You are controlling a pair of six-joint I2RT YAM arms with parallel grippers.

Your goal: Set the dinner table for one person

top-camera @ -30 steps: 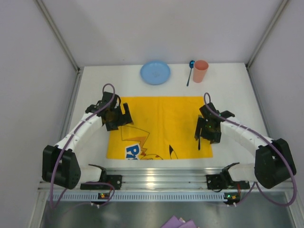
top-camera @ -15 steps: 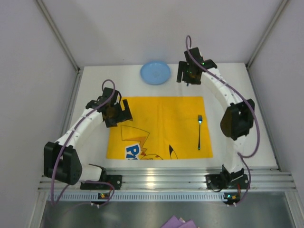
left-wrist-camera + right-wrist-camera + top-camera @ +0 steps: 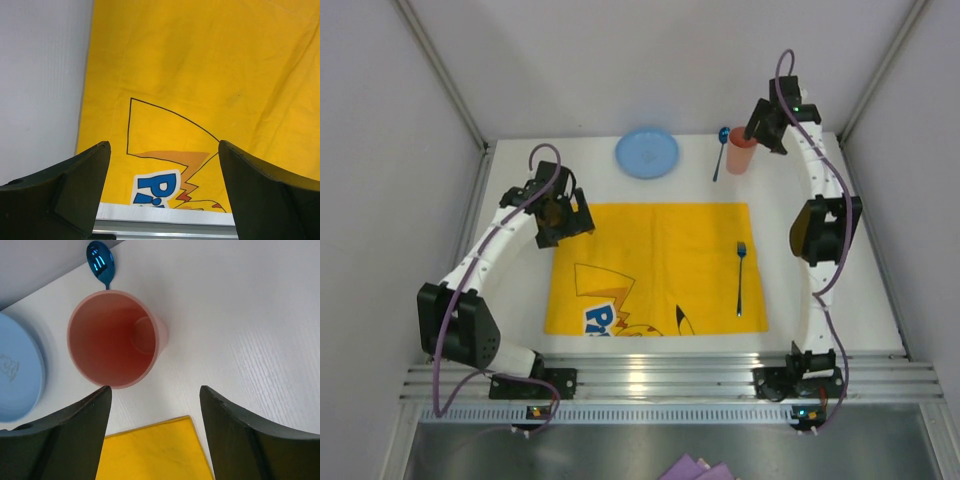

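Observation:
The white dinner table carries a yellow cartoon placemat. A blue fork lies on the mat's right side. A pink cup stands upright at the back, a blue spoon left of it and a light blue plate further left. My right gripper is open and empty, high beside the cup; its wrist view looks down into the cup, with the spoon's bowl and the plate's edge. My left gripper is open and empty over the mat's left part.
White enclosure walls with metal corner posts ring the table. An aluminium rail with both arm bases runs along the near edge. Bare tabletop shows left of the mat.
My right arm, which let go of the fork on the mat a second ago, has swung to the back and then rightward over the pink cup. The left gripper has shifted slightly.

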